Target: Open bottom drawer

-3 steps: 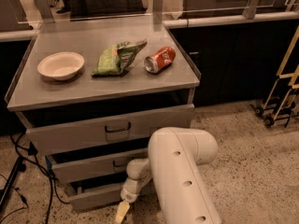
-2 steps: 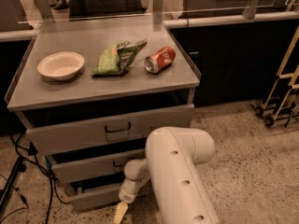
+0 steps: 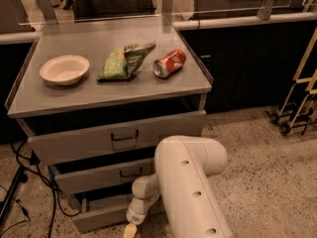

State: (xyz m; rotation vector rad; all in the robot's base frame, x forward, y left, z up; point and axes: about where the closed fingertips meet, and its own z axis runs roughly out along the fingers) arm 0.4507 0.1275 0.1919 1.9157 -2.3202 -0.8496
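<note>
— Where's the gripper (image 3: pixel 130 229)?
— Right at the lower edge of the view, hanging off the wrist of the white arm (image 3: pixel 190 182), just in front of the bottom drawer (image 3: pixel 99 214). Only a pale tip of it shows.
— Apart or together?
— Cannot tell (most of it is cut off by the edge).
— And the bottom drawer?
— Lowest of three in the grey cabinet (image 3: pixel 20 103), near the floor. Its front stands a little forward with a dark gap above it. The wrist covers its right part, and I can't make out its handle.
— The others?
— The middle drawer (image 3: pixel 99 176) and top drawer (image 3: pixel 74 145) also stand forward a bit, each with a dark loop handle.
— On top?
— A white bowl (image 3: pixel 64 68) at the left, a green bag (image 3: pixel 124 62) in the middle, a red can (image 3: pixel 169 63) lying on its side at the right, each apart from the next.
— Around it?
— Black cables (image 3: pixel 25 167) on the floor to the left, a wheeled trolley (image 3: pixel 297 98) well off to the right
</note>
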